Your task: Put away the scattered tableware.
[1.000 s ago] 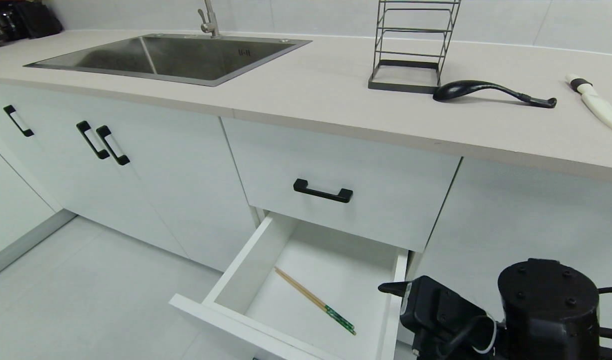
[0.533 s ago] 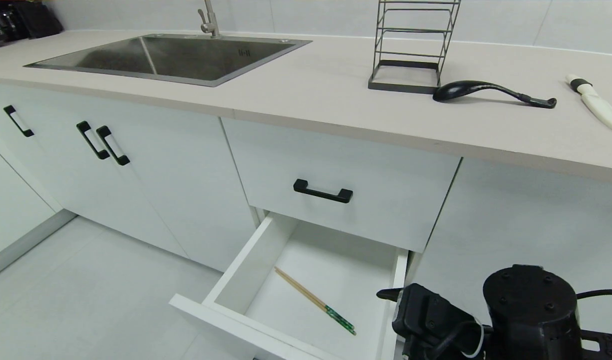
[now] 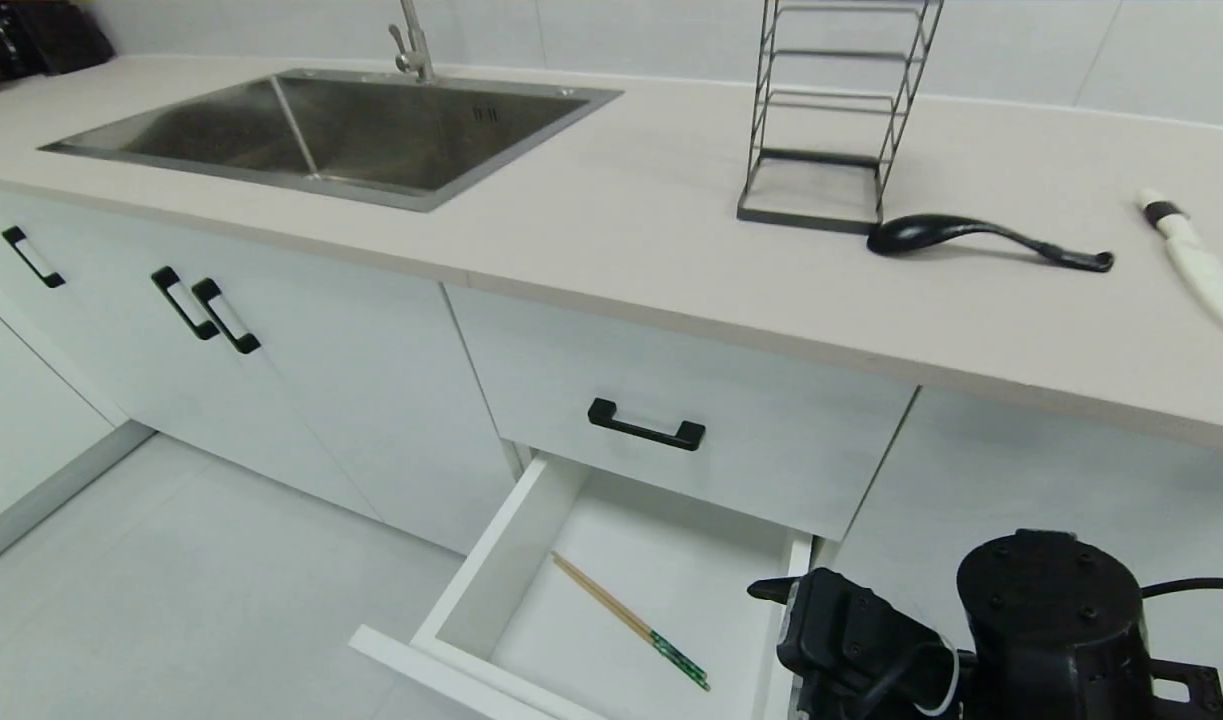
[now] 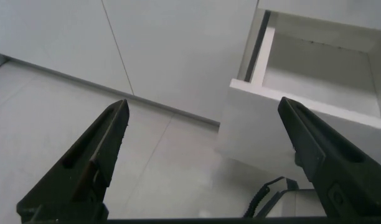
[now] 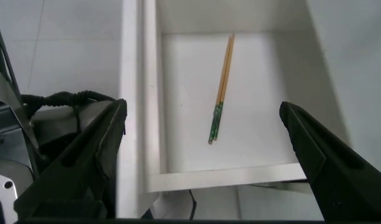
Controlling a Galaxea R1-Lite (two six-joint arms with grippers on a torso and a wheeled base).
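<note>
Head view: the whole frame sits lower than a second ago, so the camera moved, not the things. The right arm has edged left. Chopsticks (image 3: pixel 631 622) lie in the open drawer (image 3: pixel 491 570). Ladle (image 3: pixel 981 240) and knife (image 3: pixel 1196 262) rest on the tabletop (image 3: pixel 621 220). Right tool (image 5: pixel 202 104) hangs over the drawer, fingers spread. Left tool (image 4: pixel 203 104) is spread likewise, over the floor (image 4: pixel 66 112).

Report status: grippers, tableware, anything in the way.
Left gripper and right gripper open, empty. Chopsticks in open drawer. Black spoon and knife on counter, not yet stowed. Wire rack beside spoon.
</note>
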